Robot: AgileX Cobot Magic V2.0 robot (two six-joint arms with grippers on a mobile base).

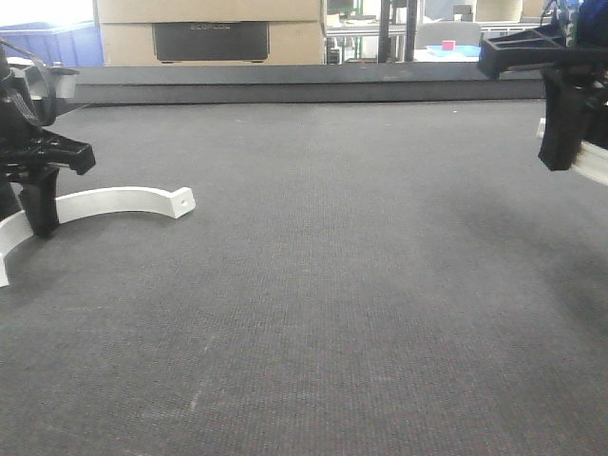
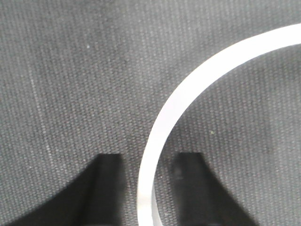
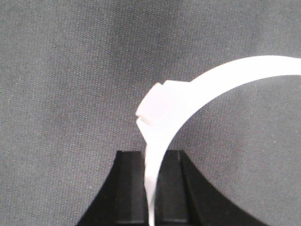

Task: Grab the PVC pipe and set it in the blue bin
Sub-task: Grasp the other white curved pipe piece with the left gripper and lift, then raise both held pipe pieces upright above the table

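A curved white PVC pipe (image 1: 119, 200) lies flat on the dark mat at the left. My left gripper (image 1: 40, 220) is down over its left part, open, with one black finger (image 2: 106, 188) on each side of the white arc (image 2: 188, 89), gaps showing on both sides. A second curved white PVC pipe (image 3: 188, 94) hangs above the mat, and my right gripper (image 3: 150, 188) is shut on its lower end. In the front view that gripper (image 1: 567, 142) is raised at the far right, with a bit of white pipe (image 1: 594, 163) behind it. The blue bin (image 1: 57, 43) stands at the back left.
A raised dark ledge (image 1: 304, 90) runs along the back of the mat. Behind it stand a cardboard box (image 1: 209, 28) and, further right, shelving with a small pink object (image 1: 448, 45).
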